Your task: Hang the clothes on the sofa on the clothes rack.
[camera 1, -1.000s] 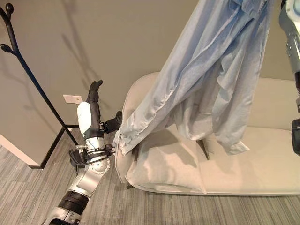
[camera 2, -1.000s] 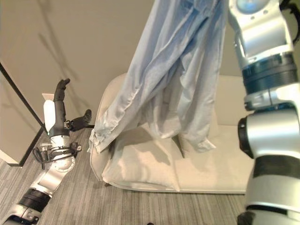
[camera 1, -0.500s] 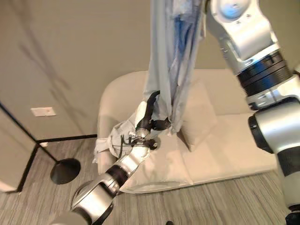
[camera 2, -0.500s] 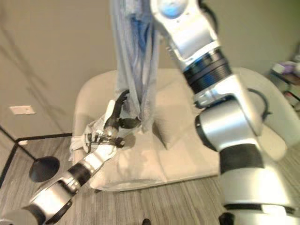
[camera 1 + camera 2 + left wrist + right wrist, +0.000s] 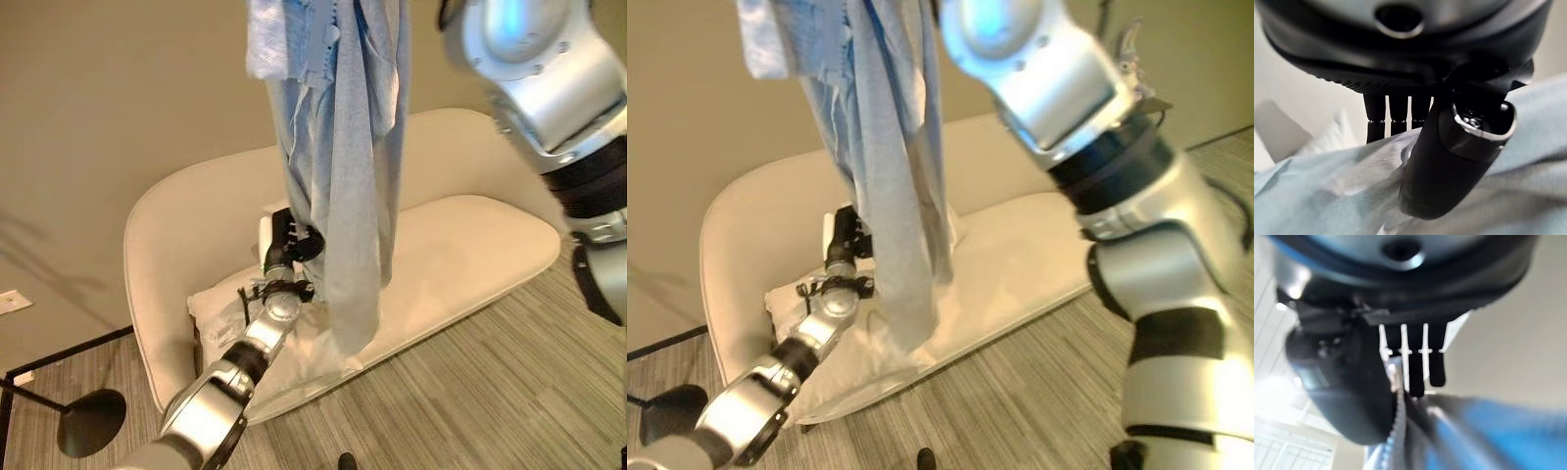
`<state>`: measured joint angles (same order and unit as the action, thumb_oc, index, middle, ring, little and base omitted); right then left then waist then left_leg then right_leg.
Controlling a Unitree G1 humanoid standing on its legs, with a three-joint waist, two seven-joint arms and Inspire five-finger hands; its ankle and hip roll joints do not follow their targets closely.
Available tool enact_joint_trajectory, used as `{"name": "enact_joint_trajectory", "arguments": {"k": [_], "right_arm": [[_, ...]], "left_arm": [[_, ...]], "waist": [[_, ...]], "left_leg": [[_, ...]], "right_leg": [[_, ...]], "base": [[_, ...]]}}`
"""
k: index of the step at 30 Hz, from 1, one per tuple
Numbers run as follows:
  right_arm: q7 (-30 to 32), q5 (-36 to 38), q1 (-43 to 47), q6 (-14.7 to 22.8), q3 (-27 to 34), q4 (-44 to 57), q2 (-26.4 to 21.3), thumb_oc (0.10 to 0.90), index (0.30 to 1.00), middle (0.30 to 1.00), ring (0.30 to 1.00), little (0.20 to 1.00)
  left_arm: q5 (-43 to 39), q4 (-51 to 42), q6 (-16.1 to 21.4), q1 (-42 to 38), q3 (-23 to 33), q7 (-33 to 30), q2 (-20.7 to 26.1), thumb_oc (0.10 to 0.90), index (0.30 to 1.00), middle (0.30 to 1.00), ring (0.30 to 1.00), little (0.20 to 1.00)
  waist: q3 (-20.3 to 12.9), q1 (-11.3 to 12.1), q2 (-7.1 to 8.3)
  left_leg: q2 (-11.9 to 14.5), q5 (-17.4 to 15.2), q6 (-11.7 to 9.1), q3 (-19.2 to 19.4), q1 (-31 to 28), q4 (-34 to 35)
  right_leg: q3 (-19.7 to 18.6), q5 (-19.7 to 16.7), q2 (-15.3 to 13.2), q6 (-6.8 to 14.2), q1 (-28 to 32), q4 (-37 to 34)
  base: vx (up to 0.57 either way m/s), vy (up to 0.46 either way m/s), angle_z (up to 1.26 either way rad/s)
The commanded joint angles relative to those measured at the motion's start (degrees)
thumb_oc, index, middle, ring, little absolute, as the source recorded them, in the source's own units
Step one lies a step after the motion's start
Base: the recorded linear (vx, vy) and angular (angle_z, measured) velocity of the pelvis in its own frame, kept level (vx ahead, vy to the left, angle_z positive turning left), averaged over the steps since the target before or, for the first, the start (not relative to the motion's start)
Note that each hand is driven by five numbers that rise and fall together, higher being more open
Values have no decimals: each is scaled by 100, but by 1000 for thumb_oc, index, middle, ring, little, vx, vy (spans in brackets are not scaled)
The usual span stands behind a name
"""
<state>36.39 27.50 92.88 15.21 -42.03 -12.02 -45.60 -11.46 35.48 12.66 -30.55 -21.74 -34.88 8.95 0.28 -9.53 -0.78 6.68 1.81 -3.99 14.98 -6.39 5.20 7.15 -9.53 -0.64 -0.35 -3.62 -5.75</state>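
Shirt (image 5: 338,176) hung above the sofa (image 5: 470,245), top gripped between right hand (image 5: 1376,377) thumb and fingers. Left hand (image 5: 284,240) pinched the lower cloth. Rack base (image 5: 90,421) sat far left; best to carry high, keeping the hem off the floor. No readable print.

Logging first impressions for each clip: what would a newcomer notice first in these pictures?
A long light-blue garment hangs from the top of the head views down over the cream sofa. The left robot hand reaches up from the lower left, with the garment's lower part pinched between its thumb and fingers. The right robot hand holds cloth near the garment's upper edge.
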Motion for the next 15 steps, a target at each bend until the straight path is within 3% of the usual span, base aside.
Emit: {"name": "enact_joint_trajectory", "arguments": {"k": [1, 5, 9, 11, 13, 14, 15], "right_arm": [[108, -124, 636, 290, 717, -334, -398, 400, 300, 300, 300, 300], [37, -228, 200, 317, 1088, -117, -956, 400, 300, 300, 300, 300], [-74, -361, -570, 395, 1712, 323, -1236, 400, 300, 300, 300, 300], [-164, -757, -1862, 504, 2659, 997, -1421, 400, 300, 300, 300, 300], [-183, -924, -2423, 485, 3093, 1298, -1380, 400, 300, 300, 300, 300], [-153, -1462, -3481, 492, 3828, 1712, -1278, 400, 300, 300, 300, 300], [-120, -1861, -4150, 408, 4252, 1968, -1149, 400, 300, 300, 300, 300]], "left_arm": [[424, -853, 362, -121, 404, -344, 792, 400, 300, 300, 300, 300], [941, -2048, 313, 996, 1245, -400, 1253, 400, 300, 300, 300, 300], [1381, -3048, 308, 2012, 2157, -499, 1572, 400, 300, 300, 300, 300], [1832, -3901, 342, 2897, 3190, -734, 1740, 400, 300, 300, 300, 300], [1921, -4134, 327, 3102, 3437, -834, 1795, 400, 300, 300, 300, 300], [2227, -4455, 276, 3165, 4085, -1181, 1839, 400, 300, 300, 300, 300], [2465, -4577, 197, 3188, 4296, -1245, 1930, 400, 300, 300, 300, 300]], "waist": [[-318, 476, 247], [-222, 728, 250], [-115, 978, 156], [61, 1249, -6], [82, 1288, 5], [278, 1416, -129], [307, 1430, -124]], "left_leg": [[333, 177, -358, -210, 303, -20], [372, 334, -396, -423, 499, -20], [416, 480, -460, -608, 675, -20], [434, 664, -522, -778, 892, -20], [407, 753, -536, -850, 965, -20], [362, 958, -559, -724, 1081, -20], [357, 921, -553, -590, 1058, -48]], "right_leg": [[144, 940, -370, 601, 736, 75], [317, 1000, -322, 571, 722, 75], [450, 1056, -269, 544, 676, 75], [638, 1089, -266, 527, 626, 75], [718, 1091, -281, 529, 626, 75], [994, 1082, -423, 542, 619, 75], [1173, 1104, -506, 548, 637, 75]], "base": [[-45, -88, 20], [-41, -68, 34], [-40, -62, 29], [-85, -51, 44], [-105, 9, 37], [-148, 20, 48], [-180, 29, 81]]}}
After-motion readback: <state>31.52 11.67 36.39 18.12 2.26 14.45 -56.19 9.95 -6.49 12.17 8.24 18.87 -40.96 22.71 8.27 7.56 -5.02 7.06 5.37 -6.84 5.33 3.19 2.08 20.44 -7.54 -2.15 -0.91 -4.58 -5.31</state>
